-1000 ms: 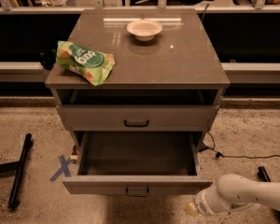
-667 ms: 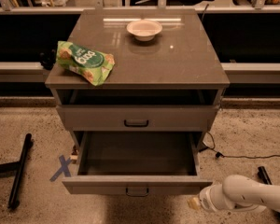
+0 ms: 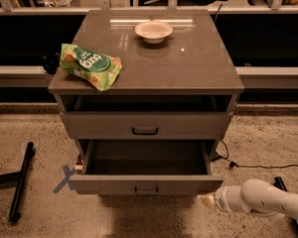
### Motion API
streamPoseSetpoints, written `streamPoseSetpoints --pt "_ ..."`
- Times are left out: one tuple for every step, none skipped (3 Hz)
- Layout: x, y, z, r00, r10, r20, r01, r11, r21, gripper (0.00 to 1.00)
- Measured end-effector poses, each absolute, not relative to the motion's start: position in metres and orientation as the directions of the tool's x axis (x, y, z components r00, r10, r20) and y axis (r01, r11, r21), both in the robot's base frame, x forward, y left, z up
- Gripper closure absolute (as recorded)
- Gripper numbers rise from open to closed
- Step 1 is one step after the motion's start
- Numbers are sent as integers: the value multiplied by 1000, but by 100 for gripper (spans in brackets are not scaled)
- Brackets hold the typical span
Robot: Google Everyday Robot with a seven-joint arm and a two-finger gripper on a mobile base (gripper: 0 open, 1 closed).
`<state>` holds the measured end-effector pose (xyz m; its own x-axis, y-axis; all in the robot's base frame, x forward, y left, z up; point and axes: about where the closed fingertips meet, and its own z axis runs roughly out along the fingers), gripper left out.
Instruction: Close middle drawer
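Observation:
The middle drawer (image 3: 146, 184) is pulled far out of the grey cabinet, and its deep grey tray (image 3: 146, 157) is empty. Its flat front carries a small dark bar handle (image 3: 146, 189). Above it, the uppermost drawer front (image 3: 145, 125) with the same handle is pulled partly out. The lowest drawer is hidden under the open one. My gripper (image 3: 209, 201) is at the end of the white arm (image 3: 268, 201) at the lower right. It is low, just right of and below the open drawer front's right corner.
On the cabinet top (image 3: 188, 58) lie a green snack bag (image 3: 91, 65) at the front left and a white bowl (image 3: 153, 30) at the back. A black bar (image 3: 21, 180) and a blue X mark (image 3: 65, 178) are on the floor to the left. A cable (image 3: 258, 165) runs along the floor to the right.
The arm's tip has risen a little toward the open drawer's front right corner. The drawer has moved a little way back in.

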<state>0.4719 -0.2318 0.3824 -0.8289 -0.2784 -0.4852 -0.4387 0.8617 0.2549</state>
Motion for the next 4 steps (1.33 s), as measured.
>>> streamPoseSetpoints --pt "508 -219 397 -788 -278 -549 -474 843 253 100" --pt "537 -204 409 -755 -284 -591 -507 824 251 100" --pt "574 -182 425 -716 -294 -633 -550 797 251 100" --pt "597 -165 441 -682 -299 -668 -580 777 243 100"
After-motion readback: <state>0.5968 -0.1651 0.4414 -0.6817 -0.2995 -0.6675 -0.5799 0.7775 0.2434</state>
